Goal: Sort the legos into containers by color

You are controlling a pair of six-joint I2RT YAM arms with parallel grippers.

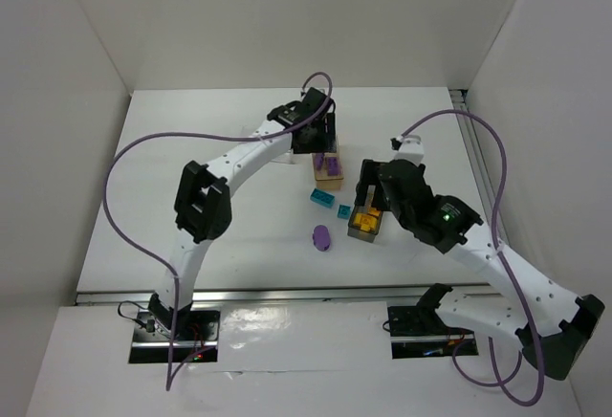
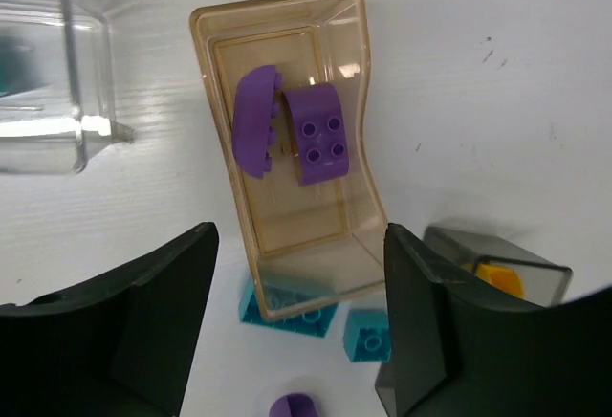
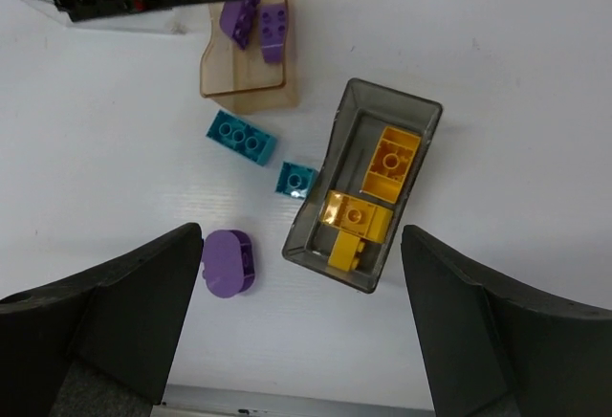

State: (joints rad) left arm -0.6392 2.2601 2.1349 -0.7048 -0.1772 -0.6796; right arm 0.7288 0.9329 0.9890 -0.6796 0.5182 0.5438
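left wrist view looks straight down into the orange-tan bin (image 2: 296,216), where two purple bricks (image 2: 320,135) lie side by side, one studs-up and the other tipped on its edge. the left claw (image 2: 298,245) hangs over the near end of this bin, its fingers spread wide and gripping nothing. the clear bin (image 2: 57,73) stands just to one side on the white desk (image 2: 497,101), with something teal blurred behind its wall.

the right wrist view has the right claw (image 3: 301,240) released as well, fingers far apart above the dark grey bin (image 3: 421,120). three yellow bricks (image 3: 392,159) sit inside that bin. loose on the desk between the two tinted bins lie a long teal brick (image 3: 241,138), just beside the near end of the orange-tan bin, and a small teal brick (image 3: 296,179) close against the grey bin's wall. the purple oval piece (image 3: 229,262) lies apart, nearer the arm bases.
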